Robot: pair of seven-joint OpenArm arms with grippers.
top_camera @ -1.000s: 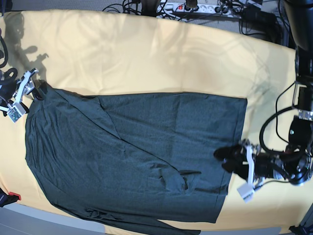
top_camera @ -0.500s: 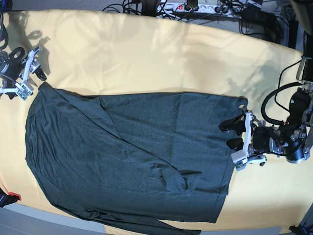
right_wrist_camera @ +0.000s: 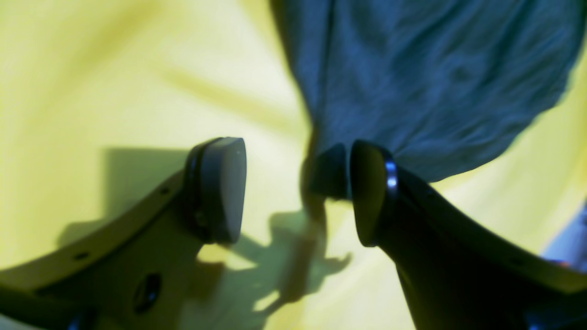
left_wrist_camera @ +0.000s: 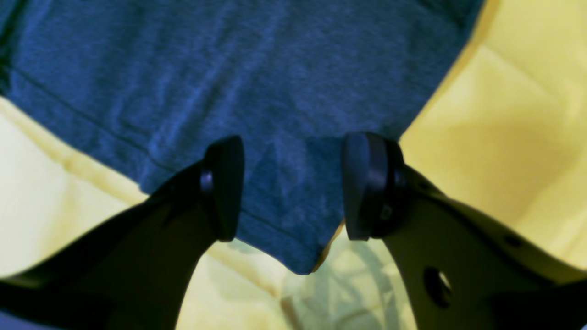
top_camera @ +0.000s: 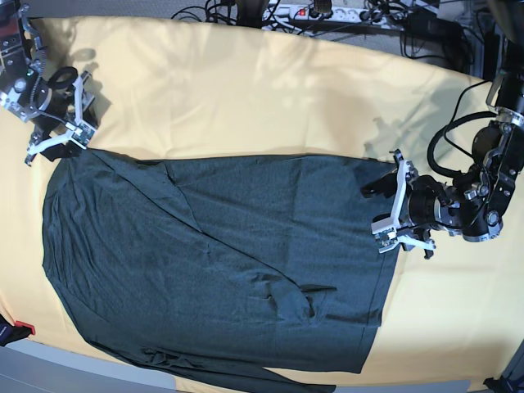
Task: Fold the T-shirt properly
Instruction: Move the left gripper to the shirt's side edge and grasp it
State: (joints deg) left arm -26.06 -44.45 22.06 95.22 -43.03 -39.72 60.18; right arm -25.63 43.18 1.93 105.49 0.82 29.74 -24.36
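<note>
The dark charcoal T-shirt [top_camera: 213, 262] lies spread flat on the yellow cloth [top_camera: 246, 90], with one long sleeve folded across its body. My left gripper [top_camera: 377, 206] hovers open over the shirt's right hemmed edge. In the left wrist view, the left gripper [left_wrist_camera: 291, 188] straddles a hemmed corner of the T-shirt [left_wrist_camera: 275, 68], and its jaws stand apart. My right gripper [top_camera: 76, 110] sits open just above the shirt's upper left corner. In the right wrist view, the right gripper [right_wrist_camera: 296, 190] has the T-shirt's corner partly between its fingers, and the T-shirt [right_wrist_camera: 435, 68] edge lies by the right finger.
A power strip with cables [top_camera: 315, 12] runs along the back edge. A small red object [top_camera: 23, 329] sits at the front left corner. The shirt's lower hem reaches the table's front edge [top_camera: 246, 385]. The left arm's cables [top_camera: 458, 135] loop at the right.
The left gripper has moved up along the shirt's right edge toward its upper corner. The right gripper has moved up and right, over the shirt's left corner. Both stayed open.
</note>
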